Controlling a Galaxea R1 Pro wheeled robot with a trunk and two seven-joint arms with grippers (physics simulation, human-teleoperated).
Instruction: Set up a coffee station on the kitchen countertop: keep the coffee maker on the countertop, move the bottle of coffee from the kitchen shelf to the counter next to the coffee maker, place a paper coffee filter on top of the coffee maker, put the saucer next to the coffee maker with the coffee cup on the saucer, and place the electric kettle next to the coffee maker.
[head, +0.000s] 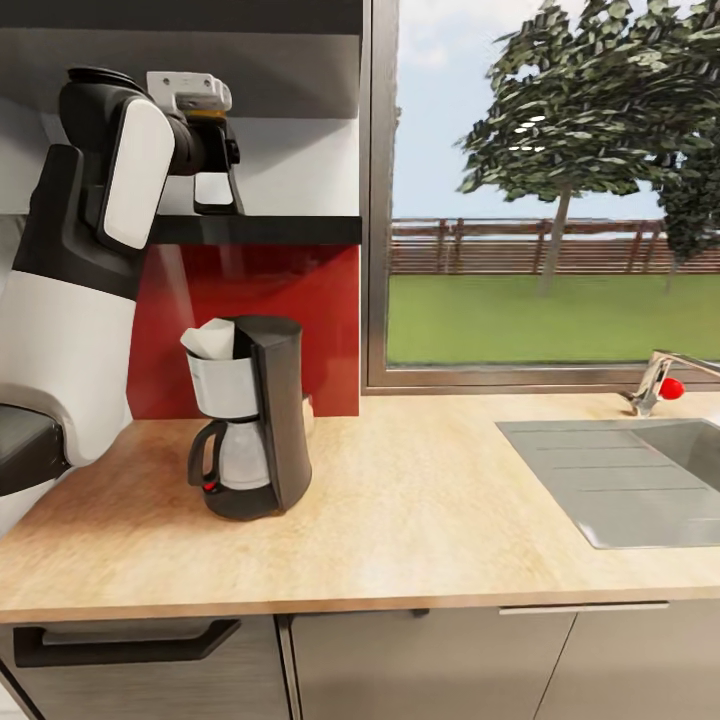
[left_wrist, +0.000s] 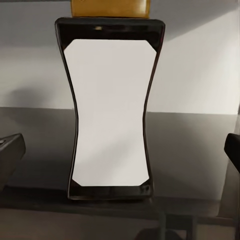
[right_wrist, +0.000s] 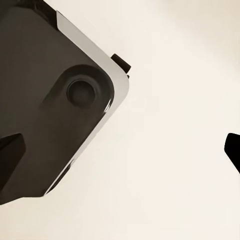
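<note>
The bottle of coffee (left_wrist: 110, 112) stands on the shelf (left_wrist: 190, 150) between the left tool's (left_wrist: 120, 155) spread fingers, untouched.

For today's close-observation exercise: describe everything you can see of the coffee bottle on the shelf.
The bottle is dark and glossy, pinched at the waist, with a big plain white label and a mustard-yellow cap. It stands upright on the dark shelf against a pale wall. The left pincer is open around it: one finger shows at each side, both clear of the bottle. In the head view the bottle sits just past the left arm's wrist, above the red backsplash.
</note>
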